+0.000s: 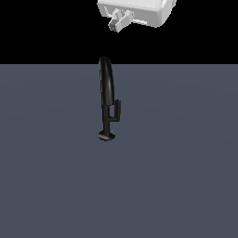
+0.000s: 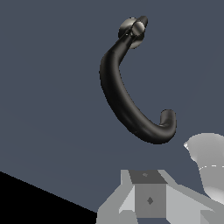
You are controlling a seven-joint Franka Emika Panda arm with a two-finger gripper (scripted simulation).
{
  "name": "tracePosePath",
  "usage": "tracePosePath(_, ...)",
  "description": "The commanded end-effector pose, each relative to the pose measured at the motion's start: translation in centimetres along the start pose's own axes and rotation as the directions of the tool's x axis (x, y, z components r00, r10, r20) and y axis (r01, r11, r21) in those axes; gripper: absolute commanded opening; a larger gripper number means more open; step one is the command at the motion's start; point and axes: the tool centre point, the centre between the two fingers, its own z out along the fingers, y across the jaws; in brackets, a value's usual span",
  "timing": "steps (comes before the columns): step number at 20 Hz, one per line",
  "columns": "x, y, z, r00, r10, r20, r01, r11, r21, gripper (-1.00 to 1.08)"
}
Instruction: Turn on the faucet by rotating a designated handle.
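Observation:
The glossy black faucet [image 1: 106,93] stands upright on the grey floor in the middle of the exterior view, its small round base [image 1: 106,135] below. The handle [image 1: 117,108], a short upright bar, joins the stem by a stub on the exterior view's right. My gripper [image 1: 118,22] hangs high above the spout, well apart from it, fingers together with nothing held. From the wrist view I look down on the faucet [image 2: 127,105] and its curved spout, with the base [image 2: 132,30] farther off. My gripper [image 2: 150,194] shows as one grey block with no gap.
A flat blue-grey floor [image 1: 186,176] spreads around the faucet. Part of the white arm [image 2: 210,162] shows at the wrist view's edge. Black background lies beyond the floor's far edge.

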Motion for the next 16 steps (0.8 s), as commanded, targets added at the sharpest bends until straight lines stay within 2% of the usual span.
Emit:
tracePosePath(1,1.7,-0.3,0.3,0.998,0.036,0.046,-0.038,0.999,0.036,-1.0)
tracePosePath(9,7.4,-0.9,1.7,0.968,0.143,0.205,-0.173,0.975,0.141,-1.0)
tracePosePath(16,12.6,-1.0,3.9,0.905,0.222,0.364,-0.314,0.924,0.219,-1.0)
